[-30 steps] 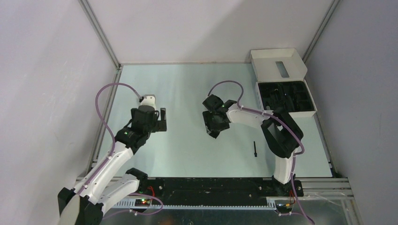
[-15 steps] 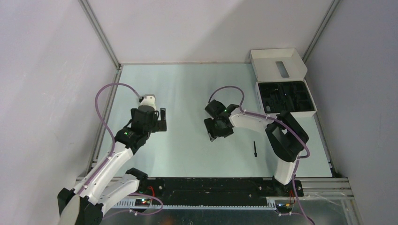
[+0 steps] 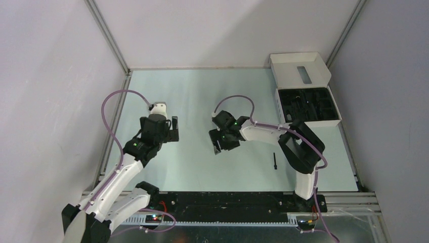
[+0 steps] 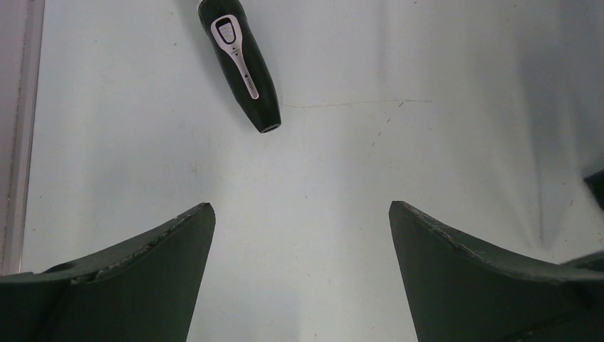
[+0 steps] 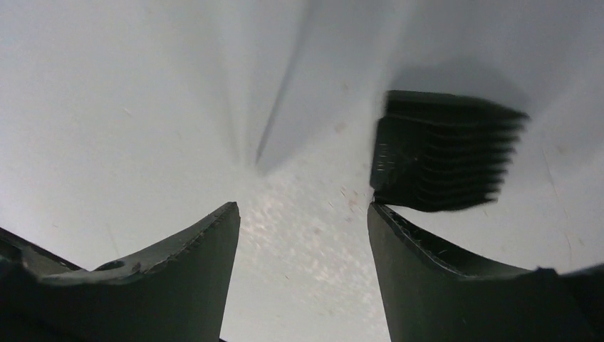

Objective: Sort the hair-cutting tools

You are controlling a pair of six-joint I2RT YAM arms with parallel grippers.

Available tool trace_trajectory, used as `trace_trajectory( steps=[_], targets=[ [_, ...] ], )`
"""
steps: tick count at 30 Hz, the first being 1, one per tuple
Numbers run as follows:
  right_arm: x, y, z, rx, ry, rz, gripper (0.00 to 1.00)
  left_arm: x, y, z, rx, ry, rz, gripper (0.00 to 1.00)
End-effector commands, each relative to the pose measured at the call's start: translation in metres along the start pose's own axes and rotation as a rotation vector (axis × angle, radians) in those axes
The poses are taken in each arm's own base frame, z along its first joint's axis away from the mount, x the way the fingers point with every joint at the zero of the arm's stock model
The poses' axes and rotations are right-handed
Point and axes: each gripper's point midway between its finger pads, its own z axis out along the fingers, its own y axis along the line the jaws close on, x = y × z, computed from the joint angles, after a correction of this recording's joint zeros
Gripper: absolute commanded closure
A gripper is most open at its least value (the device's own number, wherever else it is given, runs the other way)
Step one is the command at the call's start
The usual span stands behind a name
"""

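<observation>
In the left wrist view a black hair clipper (image 4: 242, 60) with a silver-grey front lies flat on the table, far ahead of my left gripper (image 4: 300, 206). That gripper is wide open, with only bare table between its fingers. A black comb attachment (image 5: 445, 149) lies just beyond the right fingertip (image 5: 384, 217) of my right gripper (image 5: 303, 206), outside the jaws. This gripper is open and holds nothing. From above, the right gripper (image 3: 218, 144) hangs over the table's middle and the left gripper (image 3: 174, 129) stays left of it. A thin black stick brush (image 3: 274, 161) lies near the right arm.
A white box lid (image 3: 300, 68) stands at the back right, and a black tray (image 3: 308, 104) with dark pieces in it sits just in front of it. Metal rails edge the table (image 3: 202, 91) on the left and right. Purple cables loop above both wrists.
My right gripper has swung left and slightly nearer across the table, and its jaws have opened a little. The left arm has not moved.
</observation>
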Motion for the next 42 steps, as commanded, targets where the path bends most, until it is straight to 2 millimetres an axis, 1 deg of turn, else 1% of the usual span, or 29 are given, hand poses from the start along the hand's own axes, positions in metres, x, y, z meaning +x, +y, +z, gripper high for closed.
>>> trace_trajectory(
  steps=[1,4,5,6,7,9,10,11,13,14,15,17,18,19,21,23,25,30,33,35,37,42],
  targets=[
    [-0.029,0.023,0.023,-0.065,-0.069,-0.024,0.29,-0.015,0.003,-0.005,-0.016,-0.053,-0.004,0.0],
    [-0.051,0.026,0.025,-0.052,-0.109,-0.087,0.29,-0.016,0.004,-0.005,-0.022,-0.056,-0.007,0.0],
    [-0.062,0.032,0.024,-0.057,-0.127,-0.103,0.29,-0.017,0.005,-0.005,-0.022,-0.057,-0.008,0.0],
    [-0.067,0.033,0.022,-0.055,-0.134,-0.136,0.29,-0.016,0.005,-0.005,-0.025,-0.057,-0.007,0.0],
    [-0.078,0.036,0.018,-0.055,-0.147,-0.171,0.29,-0.017,0.006,-0.006,-0.026,-0.059,-0.009,0.0],
    [-0.091,0.039,0.008,-0.054,-0.168,-0.243,0.28,-0.017,0.007,-0.007,-0.032,-0.06,-0.009,0.0],
    [-0.093,0.039,0.004,-0.048,-0.167,-0.27,0.28,-0.017,0.007,-0.007,-0.035,-0.061,-0.009,0.0],
    [-0.1,0.037,-0.002,-0.032,-0.19,-0.323,0.27,-0.018,0.008,-0.007,-0.04,-0.065,-0.01,0.0],
    [-0.102,0.029,-0.01,-0.004,-0.195,-0.407,0.25,-0.019,0.01,-0.009,-0.045,-0.072,-0.015,0.0],
    [-0.099,0.022,-0.01,0.009,-0.185,-0.437,0.25,-0.02,0.01,-0.009,-0.046,-0.076,-0.017,0.0],
    [-0.099,0.017,-0.016,0.02,-0.189,-0.509,0.24,-0.021,0.011,-0.01,-0.049,-0.084,-0.021,0.0],
    [-0.096,0.005,-0.022,0.029,-0.177,-0.593,0.22,-0.022,0.013,-0.012,-0.054,-0.097,-0.027,0.0],
    [-0.094,-0.004,-0.026,0.03,-0.166,-0.607,0.22,-0.024,0.015,-0.014,-0.061,-0.111,-0.033,0.0],
    [-0.093,-0.007,-0.027,0.013,-0.156,-0.648,0.22,-0.025,0.017,-0.015,-0.067,-0.116,-0.036,0.0],
    [-0.095,-0.028,-0.032,0.029,-0.131,-0.666,0.24,-0.027,0.021,-0.017,-0.084,-0.134,-0.046,0.0],
    [-0.095,-0.04,-0.033,0.027,-0.117,-0.709,0.25,-0.028,0.025,-0.021,-0.096,-0.153,-0.058,0.0],
    [-0.09,-0.047,-0.034,0.005,-0.099,-0.765,0.25,-0.027,0.028,-0.026,-0.098,-0.162,-0.074,0.0],
    [-0.079,-0.048,-0.036,-0.103,-0.066,-0.885,0.25,-0.031,0.031,-0.041,-0.076,-0.193,-0.092,0.0],
    [-0.077,-0.057,-0.033,-0.088,-0.039,-0.908,0.25,-0.032,0.038,-0.047,-0.097,-0.219,-0.086,0.0],
    [-0.076,-0.061,-0.031,-0.1,-0.016,-0.904,0.25,-0.032,0.042,-0.047,-0.117,-0.239,-0.09,0.0],
    [-0.074,-0.061,-0.03,-0.117,0.001,-0.904,0.25,-0.031,0.044,-0.045,-0.128,-0.251,-0.102,0.0],
    [-0.067,-0.052,-0.022,-0.159,0.013,-0.927,0.26,-0.032,0.044,-0.043,-0.129,-0.263,-0.107,0.0]
  ],
)
